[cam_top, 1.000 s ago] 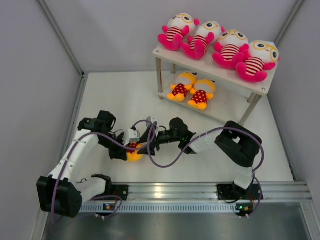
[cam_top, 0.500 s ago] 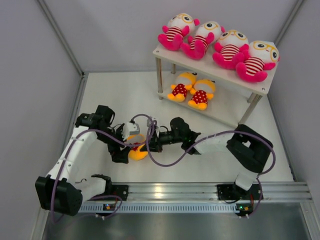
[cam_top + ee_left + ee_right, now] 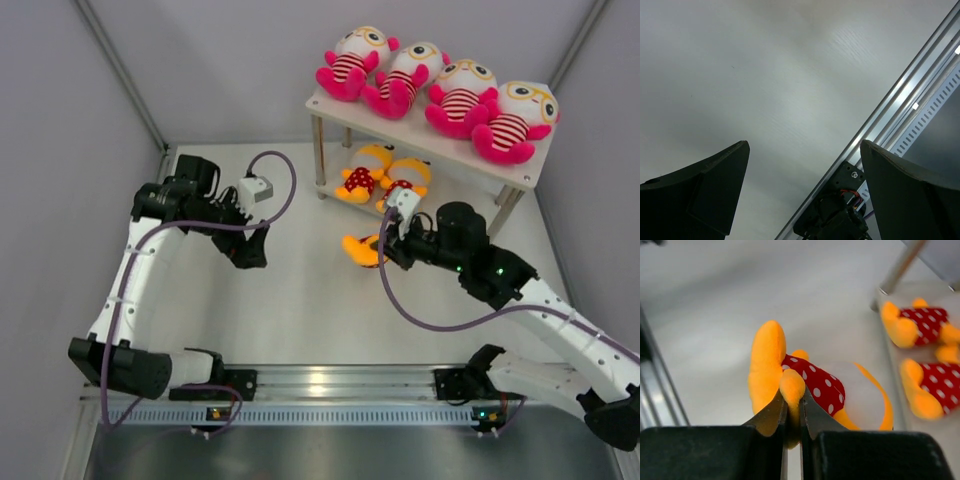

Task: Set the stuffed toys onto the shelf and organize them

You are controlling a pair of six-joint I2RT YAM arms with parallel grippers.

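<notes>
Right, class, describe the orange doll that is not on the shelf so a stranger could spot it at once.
Start at the pale two-tier shelf at the far right. Just in front of its lower board, the right gripper pinches an orange-yellow plush doll with a red white-dotted body. Unlike the two matching dolls lying on that board, it is off the shelf.

One camera looks down on the whole pale grey bench; my left wrist camera faces its silver slotted rail, my right the beige two-tier shelf.
</notes>
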